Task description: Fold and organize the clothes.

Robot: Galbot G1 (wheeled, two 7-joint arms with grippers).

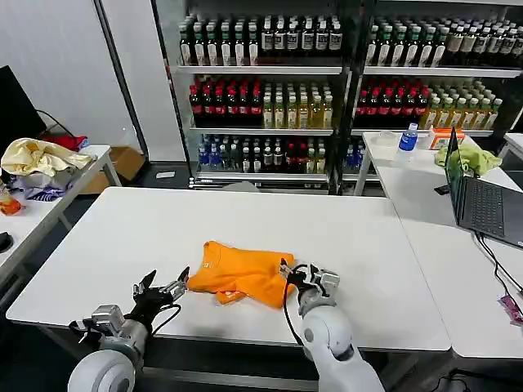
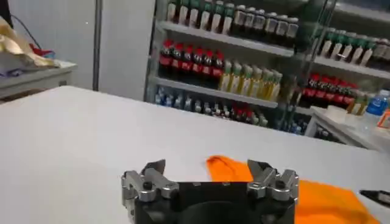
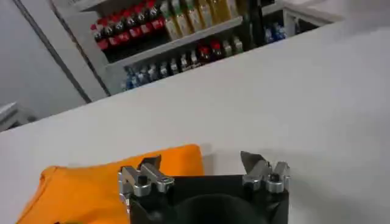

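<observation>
The clothes are one bright orange T-shirt (image 1: 239, 273), loosely crumpled on the white table (image 1: 245, 224) near its front edge. My left gripper (image 1: 163, 287) stands open just off the shirt's left end, nothing between its fingers. My right gripper (image 1: 301, 276) is open at the shirt's right edge, also holding nothing. In the left wrist view the T-shirt (image 2: 323, 198) lies past the open gripper (image 2: 207, 170). In the right wrist view the T-shirt (image 3: 85, 189) sits beside and partly behind the open gripper (image 3: 201, 163).
An open laptop (image 1: 478, 200) with a cable lies on the right-hand table, a lime green cloth (image 1: 470, 158) and a bottle (image 1: 407, 140) behind it. Pale yellow and grey garments (image 1: 41, 159) pile on the left table. Drink shelves (image 1: 327, 90) fill the back.
</observation>
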